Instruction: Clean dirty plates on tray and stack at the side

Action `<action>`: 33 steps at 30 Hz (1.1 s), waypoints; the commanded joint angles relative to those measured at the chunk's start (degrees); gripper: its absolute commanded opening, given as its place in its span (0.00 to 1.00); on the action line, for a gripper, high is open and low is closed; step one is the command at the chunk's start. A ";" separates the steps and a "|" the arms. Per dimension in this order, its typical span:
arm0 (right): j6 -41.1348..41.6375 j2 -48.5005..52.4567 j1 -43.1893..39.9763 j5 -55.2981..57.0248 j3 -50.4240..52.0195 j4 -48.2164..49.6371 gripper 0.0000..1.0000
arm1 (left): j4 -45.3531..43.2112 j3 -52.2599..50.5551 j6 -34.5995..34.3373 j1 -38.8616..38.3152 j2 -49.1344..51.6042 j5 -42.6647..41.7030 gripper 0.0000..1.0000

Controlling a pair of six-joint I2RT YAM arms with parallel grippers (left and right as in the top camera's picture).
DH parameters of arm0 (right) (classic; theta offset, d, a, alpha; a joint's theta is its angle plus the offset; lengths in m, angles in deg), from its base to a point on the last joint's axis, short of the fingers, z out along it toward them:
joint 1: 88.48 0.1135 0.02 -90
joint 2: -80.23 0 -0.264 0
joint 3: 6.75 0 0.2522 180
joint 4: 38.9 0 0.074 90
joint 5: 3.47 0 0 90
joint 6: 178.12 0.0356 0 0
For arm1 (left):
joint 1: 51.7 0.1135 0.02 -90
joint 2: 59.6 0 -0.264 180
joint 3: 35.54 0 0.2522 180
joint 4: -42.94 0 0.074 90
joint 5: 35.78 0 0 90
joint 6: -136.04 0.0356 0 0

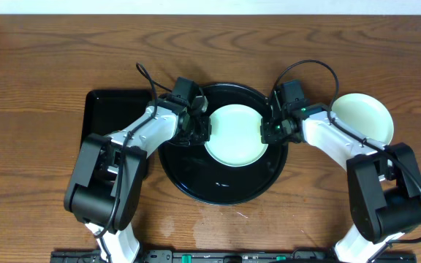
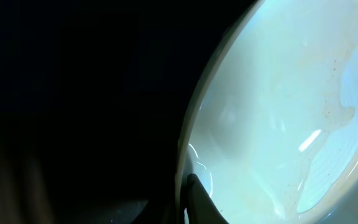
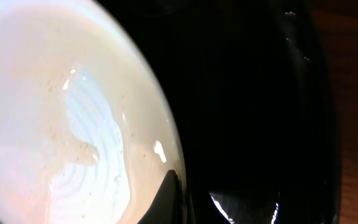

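A pale mint-green plate with faint orange specks lies on the large round black tray. My left gripper is shut on the plate's left rim. In the left wrist view, one finger of the left gripper lies over the inside of the plate. My right gripper is shut on the right rim. In the right wrist view, one finger of the right gripper rests on the plate beside the tray. Another pale plate sits on the table at the right. I cannot tell whether a third lies under it.
A smaller rectangular black tray lies on the wooden table at the left, behind my left arm. Both arms reach inward over the round tray's back half. Cables loop above both wrists.
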State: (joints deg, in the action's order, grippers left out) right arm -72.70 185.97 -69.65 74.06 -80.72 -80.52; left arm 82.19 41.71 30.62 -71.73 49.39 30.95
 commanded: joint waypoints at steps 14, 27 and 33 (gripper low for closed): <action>-18.08 -3.52 -0.94 -34.38 2.12 -1.27 0.17 | -0.81 -0.74 -0.28 0.22 2.40 1.81 0.08; -12.59 -3.52 -0.74 -36.22 2.12 2.93 0.22 | -0.81 -0.74 -0.28 0.22 2.40 1.79 0.08; -8.70 -3.52 -0.76 -33.38 2.12 3.89 0.01 | -0.81 -0.70 -0.28 0.22 2.38 1.75 0.08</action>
State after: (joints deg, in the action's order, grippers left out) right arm -79.96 183.91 -73.26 47.35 -78.43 -77.13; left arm 81.89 41.71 30.84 -70.11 48.39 31.89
